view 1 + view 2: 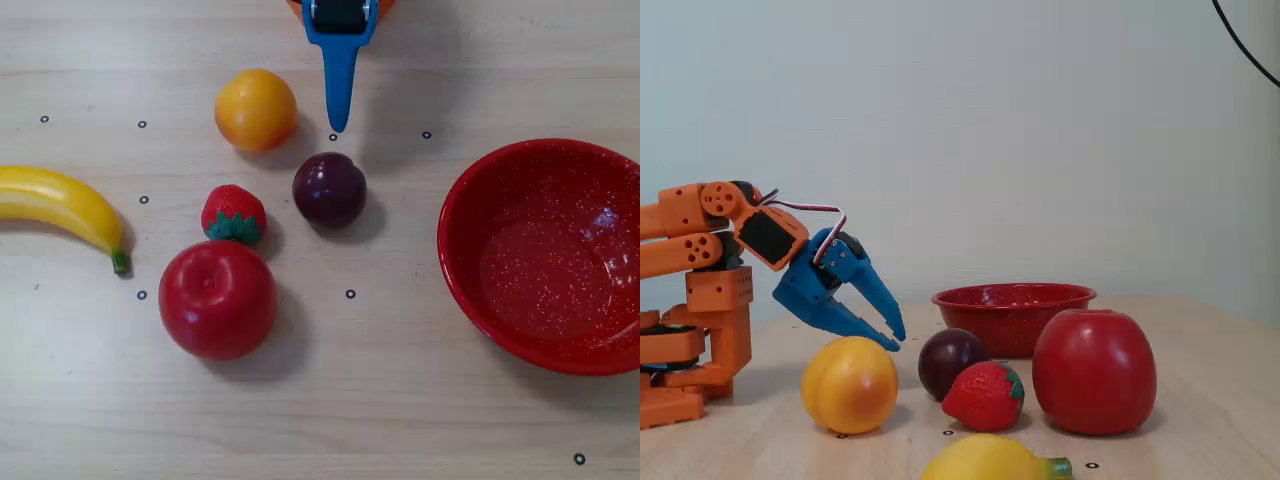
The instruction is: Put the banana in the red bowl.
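Observation:
The yellow banana (60,205) lies at the left edge of the overhead view, its green tip toward the apple; in the fixed view only its near end (985,462) shows at the bottom. The red speckled bowl (470,190) stands empty at the right and sits behind the fruit in the fixed view (1010,300). My blue gripper (338,125) (896,340) hangs low over the table at the top centre, between the orange and the plum. Its fingertips are together with nothing held. It is far from the banana.
An orange (256,110) sits just left of the gripper and a dark plum (329,188) just below its tip. A strawberry (233,214) and a big red apple (217,299) lie between the banana and the bowl. The orange arm base (700,300) stands at the left.

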Robot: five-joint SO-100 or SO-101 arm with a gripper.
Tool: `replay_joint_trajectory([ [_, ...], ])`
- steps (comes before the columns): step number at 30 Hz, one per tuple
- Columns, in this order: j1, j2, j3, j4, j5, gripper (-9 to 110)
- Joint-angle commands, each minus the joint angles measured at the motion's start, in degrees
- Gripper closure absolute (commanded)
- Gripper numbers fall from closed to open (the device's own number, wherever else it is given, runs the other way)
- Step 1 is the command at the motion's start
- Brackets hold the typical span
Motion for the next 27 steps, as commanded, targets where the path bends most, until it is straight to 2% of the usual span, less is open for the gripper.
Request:
replay_joint_trajectory([
  [1,1.7,0.8,0.8,-0.1,0.0,101],
  [15,1.4,0.8,0.4,-0.1,-1.1,101],
  [27,2.5,-15.8,-23.0,7.1,-2.0,101],
])
